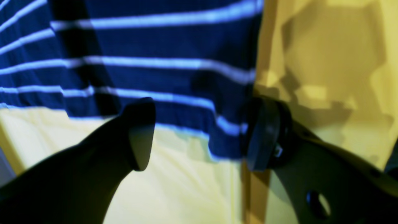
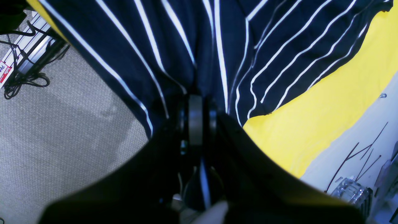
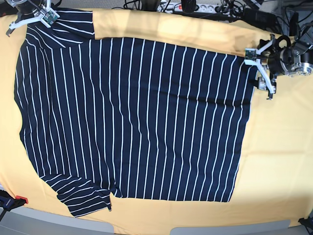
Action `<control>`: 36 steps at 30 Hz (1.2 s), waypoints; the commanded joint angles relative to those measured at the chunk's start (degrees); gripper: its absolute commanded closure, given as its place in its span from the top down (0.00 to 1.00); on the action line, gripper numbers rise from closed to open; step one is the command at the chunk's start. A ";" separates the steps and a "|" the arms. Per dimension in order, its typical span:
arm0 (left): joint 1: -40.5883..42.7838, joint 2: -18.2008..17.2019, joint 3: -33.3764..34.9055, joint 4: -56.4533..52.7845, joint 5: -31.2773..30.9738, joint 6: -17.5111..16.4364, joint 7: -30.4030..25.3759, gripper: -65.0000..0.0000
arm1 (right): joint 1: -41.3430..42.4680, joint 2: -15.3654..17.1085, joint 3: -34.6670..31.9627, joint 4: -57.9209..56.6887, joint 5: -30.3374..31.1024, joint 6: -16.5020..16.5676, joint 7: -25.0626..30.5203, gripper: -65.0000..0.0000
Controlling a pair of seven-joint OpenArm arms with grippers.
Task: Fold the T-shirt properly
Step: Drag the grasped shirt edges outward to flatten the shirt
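The T-shirt [image 3: 137,117], dark navy with thin white stripes, lies spread flat on the yellow-orange cloth [image 3: 279,147]. One sleeve [image 3: 83,198] points to the front left. My left gripper [image 3: 258,68] sits at the shirt's far right corner. In the left wrist view it [image 1: 202,133] is open, with the shirt's corner [image 1: 224,137] between its fingers [image 1: 141,133]. My right gripper [image 3: 30,14] is at the far left corner, on the other sleeve. In the right wrist view it [image 2: 199,121] is shut on a bunched fold of the T-shirt [image 2: 174,46].
A power strip and cables [image 3: 190,6] lie behind the table's back edge. A red clamp [image 3: 17,199] sits at the front left corner. Grey carpet [image 2: 62,124] and cables [image 2: 25,77] show beyond the table's edge in the right wrist view.
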 commanded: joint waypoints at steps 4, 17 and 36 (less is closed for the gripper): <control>-2.27 -0.94 -0.46 1.18 -1.20 1.84 -1.75 0.66 | -0.66 0.50 0.35 0.81 -0.24 -0.74 0.39 0.00; -2.54 -0.96 -0.46 1.11 -0.13 2.58 -1.33 0.66 | -0.66 0.50 0.35 0.81 -0.26 -0.72 0.42 0.00; -3.65 -0.96 -0.48 1.11 1.38 6.73 4.46 0.66 | -0.66 0.50 0.35 0.81 -0.26 -0.72 0.39 0.00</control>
